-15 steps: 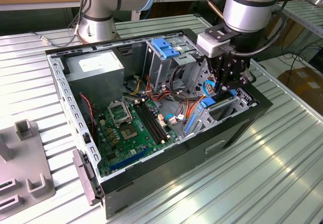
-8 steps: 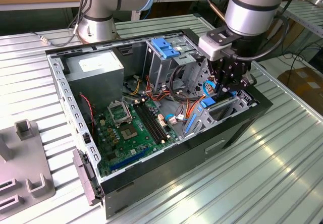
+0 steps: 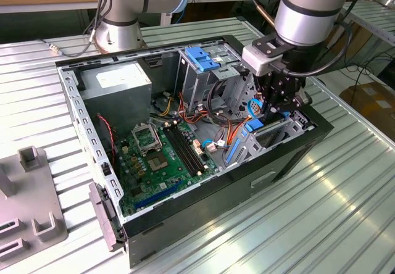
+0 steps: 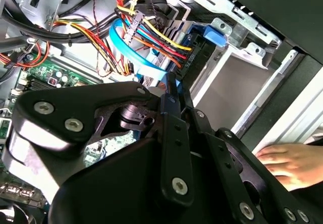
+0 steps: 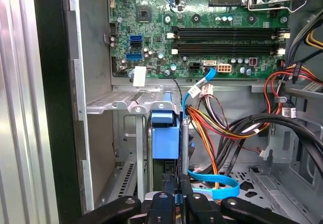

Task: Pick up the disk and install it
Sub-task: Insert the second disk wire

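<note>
Disk [image 5: 165, 138] stands on edge in drive bay of open computer case [image 3: 290, 157], near case's front wall. Hand [image 5: 171, 196] above it, fingers closed tight on disk's blue frame. Circuit board [image 3: 163, 157] lies beside bay; person's fingers [image 4: 290, 161] rest outside case.

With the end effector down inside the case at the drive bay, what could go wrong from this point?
1. Loose cables run right beside the blue-framed disk at the end effector; they might snag or get pinched as it goes into the bay.
2. The disk stands on edge beside the metal bay bracket; slight misalignment could jam it against that bracket.
3. A person's hand rests near the case in the second wrist view, close to the moving arm.
</note>
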`<state>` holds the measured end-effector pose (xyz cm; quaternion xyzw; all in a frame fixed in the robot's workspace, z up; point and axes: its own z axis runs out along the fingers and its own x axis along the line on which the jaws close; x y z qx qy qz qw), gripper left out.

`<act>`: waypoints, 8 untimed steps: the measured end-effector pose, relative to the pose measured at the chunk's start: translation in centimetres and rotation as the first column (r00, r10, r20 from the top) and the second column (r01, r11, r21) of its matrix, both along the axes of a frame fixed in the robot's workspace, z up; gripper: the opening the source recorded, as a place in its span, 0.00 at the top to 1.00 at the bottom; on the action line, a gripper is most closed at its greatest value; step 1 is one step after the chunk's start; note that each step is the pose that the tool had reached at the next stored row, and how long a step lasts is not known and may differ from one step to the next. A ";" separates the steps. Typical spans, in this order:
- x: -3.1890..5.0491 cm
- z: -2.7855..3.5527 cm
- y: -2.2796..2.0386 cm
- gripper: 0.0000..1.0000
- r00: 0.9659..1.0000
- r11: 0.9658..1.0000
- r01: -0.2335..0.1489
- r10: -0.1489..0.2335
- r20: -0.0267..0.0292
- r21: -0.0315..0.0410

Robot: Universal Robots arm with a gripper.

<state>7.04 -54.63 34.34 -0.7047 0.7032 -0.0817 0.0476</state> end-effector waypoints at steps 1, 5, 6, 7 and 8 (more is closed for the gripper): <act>0.00 -0.01 0.00 0.84 1.000 1.000 0.000 0.000 0.000 0.002; 0.00 -0.22 -0.10 0.84 1.000 1.000 0.000 0.000 0.000 0.018; 0.01 -0.27 -0.13 0.84 1.000 1.000 -0.001 0.001 0.000 0.021; 0.00 -0.32 -0.16 0.84 1.000 1.000 0.000 0.000 0.000 0.023; 0.00 -0.40 -0.20 0.84 1.000 1.000 0.000 0.000 0.000 0.026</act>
